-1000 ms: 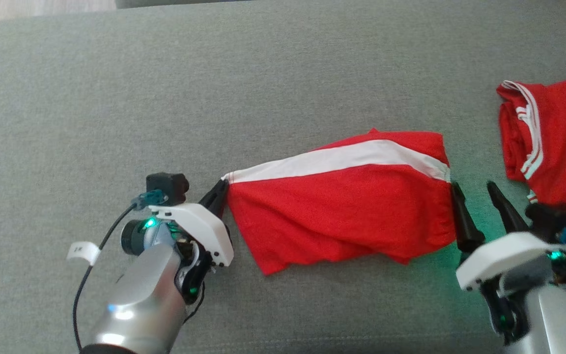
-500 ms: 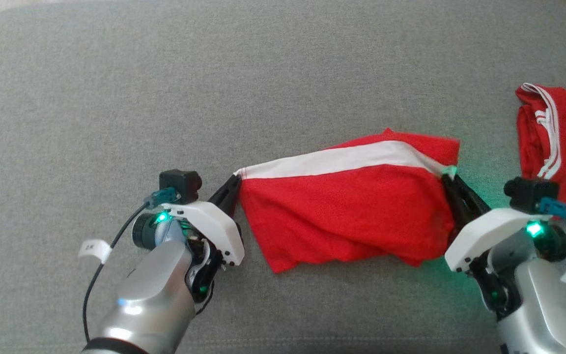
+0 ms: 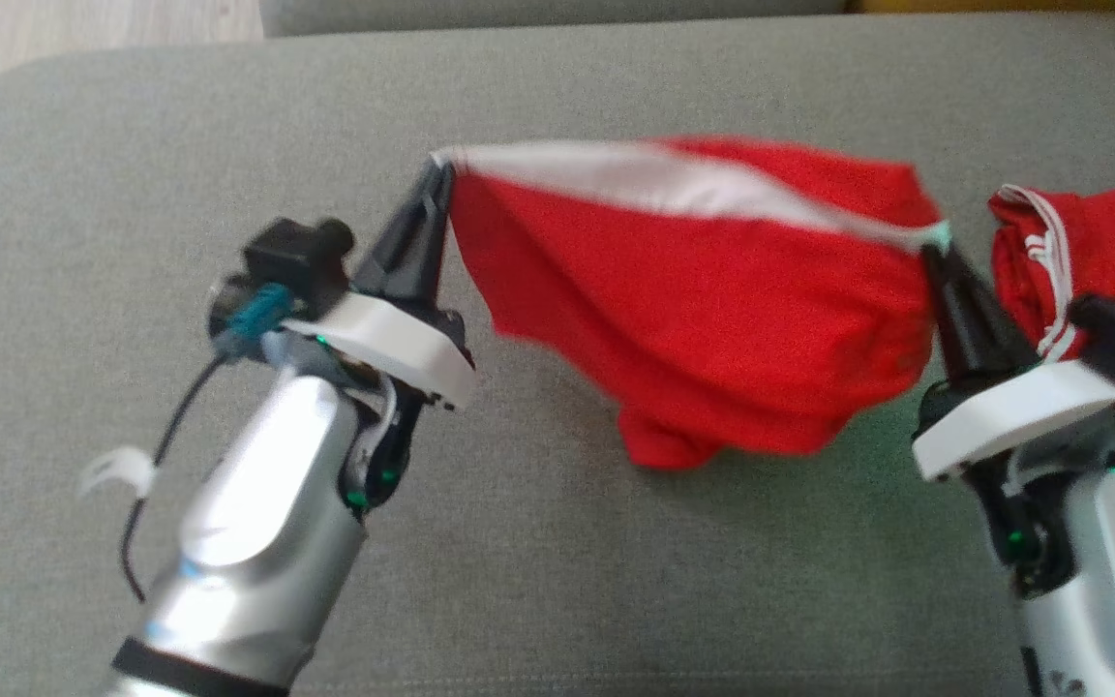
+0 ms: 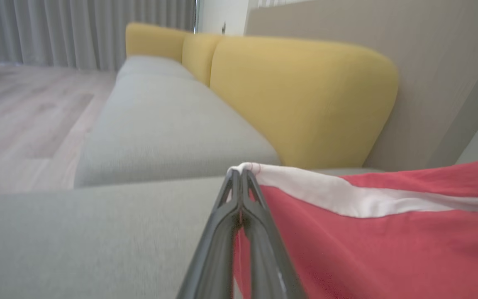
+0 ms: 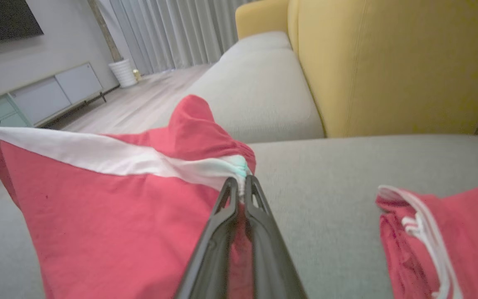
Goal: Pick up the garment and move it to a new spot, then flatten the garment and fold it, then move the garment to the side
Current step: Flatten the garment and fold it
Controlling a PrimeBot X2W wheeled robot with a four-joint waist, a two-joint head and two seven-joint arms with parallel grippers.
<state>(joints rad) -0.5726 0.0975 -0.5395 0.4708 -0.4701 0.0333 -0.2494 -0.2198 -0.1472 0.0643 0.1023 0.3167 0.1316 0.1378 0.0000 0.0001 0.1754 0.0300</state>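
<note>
You are looking at one grey seat cushion (image 3: 557, 600) lying under the work, with a yellow backrest (image 4: 301, 95) standing behind the sofa in the left wrist view; two red garments are showing on it; the one you are working, the garment (image 3: 712, 310) with a single white band along its top edge, is hanging stretched between your two grippers above the middle of the cushion, its lower fold sagging toward the fabric, and you cannot tell whether that fold is touching; the second red garment (image 3: 1099, 223), with thin white stripes, is lying bunched on the cushion just beside the right end of the first; your left gripper (image 3: 436, 179) is pinching the left corner at the white band, fingers pressed together on the cloth; your right gripper (image 3: 932, 254) is clenching the right corner, where the band is gathering into a small pale bunch.
</note>
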